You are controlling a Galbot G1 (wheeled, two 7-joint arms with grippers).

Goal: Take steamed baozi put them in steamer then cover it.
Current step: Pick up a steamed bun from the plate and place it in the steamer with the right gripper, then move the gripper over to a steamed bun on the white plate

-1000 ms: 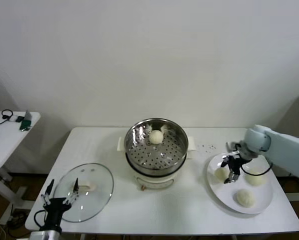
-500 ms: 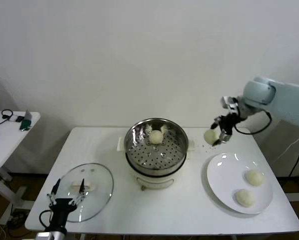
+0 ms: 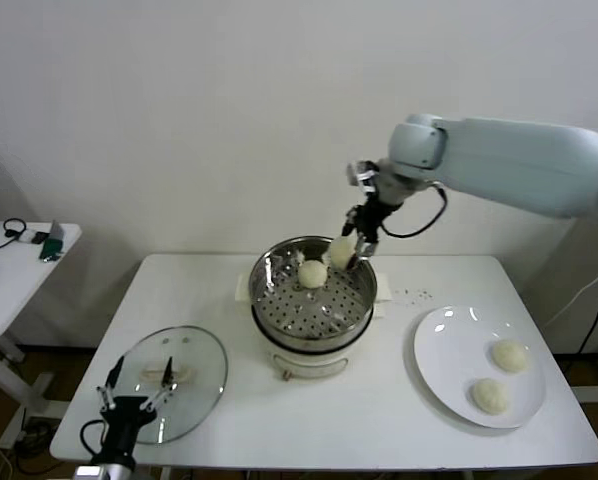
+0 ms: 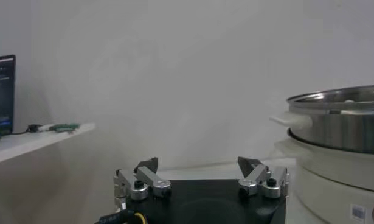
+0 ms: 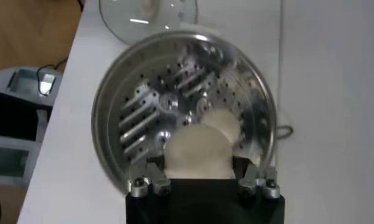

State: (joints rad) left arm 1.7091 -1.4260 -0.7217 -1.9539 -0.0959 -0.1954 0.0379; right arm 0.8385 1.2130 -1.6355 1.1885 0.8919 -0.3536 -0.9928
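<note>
Right gripper (image 3: 345, 251): clamped on cream-white domed baozi (image 5: 196, 153) above shiny perforated steel steamer (image 3: 313, 292). Risk: release beside rim, bun rolling out. Left gripper (image 4: 202, 177): wide, idle near glass cover (image 3: 169, 382).

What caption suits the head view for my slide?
Right gripper carries a baozi over the steamer; two remain on the plate.
</note>
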